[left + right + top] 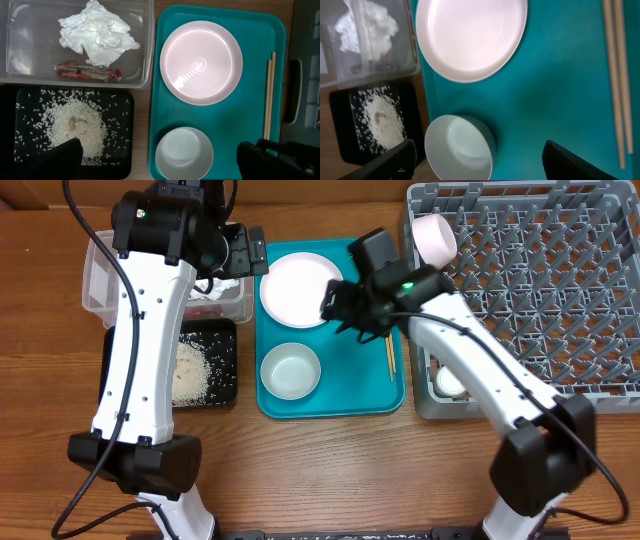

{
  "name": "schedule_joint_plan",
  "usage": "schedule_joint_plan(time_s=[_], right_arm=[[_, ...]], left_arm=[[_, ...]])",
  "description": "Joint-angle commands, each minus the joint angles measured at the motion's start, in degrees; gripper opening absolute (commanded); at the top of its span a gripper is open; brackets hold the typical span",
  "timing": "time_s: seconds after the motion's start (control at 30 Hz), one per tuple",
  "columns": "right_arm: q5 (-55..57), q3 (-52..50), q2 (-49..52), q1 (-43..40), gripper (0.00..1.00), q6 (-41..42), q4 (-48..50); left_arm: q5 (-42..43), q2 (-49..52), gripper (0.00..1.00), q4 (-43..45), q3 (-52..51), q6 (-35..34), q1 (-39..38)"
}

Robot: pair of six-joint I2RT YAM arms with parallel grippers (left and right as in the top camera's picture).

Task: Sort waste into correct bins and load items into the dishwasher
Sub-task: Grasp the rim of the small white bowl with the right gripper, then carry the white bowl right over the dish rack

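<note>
The right end effector [480,144] hangs over the teal tray [545,100], fingers spread wide and holding nothing. In the right wrist view the bowl [457,150] shows between its fingers, nearer the left one, and the plate [470,35] lies ahead of it. The chopsticks [617,75] lie side by side out by its right finger. Their long axis runs straight ahead, square across the line on which the fingers close.

If the sticks are next, I'd say the end effector needs a sideways shift to its right before it drops, with no turn of the wrist. The right arm is plainly the nearer one, and nearer the grey rack [540,280] too.

The left end effector [160,145], just as wide and empty, hangs by the clear tub [145,50]. The napkin [95,32] and wrapper [87,72] lie in the tub, and the rice [75,127] in the black tray [125,125] beside it.
</note>
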Motion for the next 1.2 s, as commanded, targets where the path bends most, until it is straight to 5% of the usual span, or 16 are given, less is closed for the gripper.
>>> schedule_joint_plan(time_s=[0.0,0.63,0.8,1.03,1.13,1.17], right_arm=[[1.66,-0.46,3.82,2.62,0.79,1.62,-0.57],[0.55,-4.24,11.91,7.1,0.53,4.33,-0.15],[0.55,-5.7,11.91,7.08,0.34,4.37,0.52],[0.52,-5.46,11.87,6.75,0.24,4.33,0.87],[0.55,-4.31,11.56,6.08,0.04,4.28,0.04],[0.57,-3.76,11.21,5.77,0.04,4.26,-0.5]], left_arm=[[-0.94,-0.26,1.0,0.07,0.94,-0.39,0.04],[-0.94,-0.26,1.0,0.09,0.94,-0.42,0.04],[-0.94,-0.26,1.0,0.09,0.94,-0.39,0.04],[-0.94,-0.26,1.0,0.09,0.94,-0.42,0.04],[-0.94,-0.26,1.0,0.09,0.94,-0.42,0.04],[-0.94,-0.26,1.0,0.09,0.94,-0.42,0.04]])
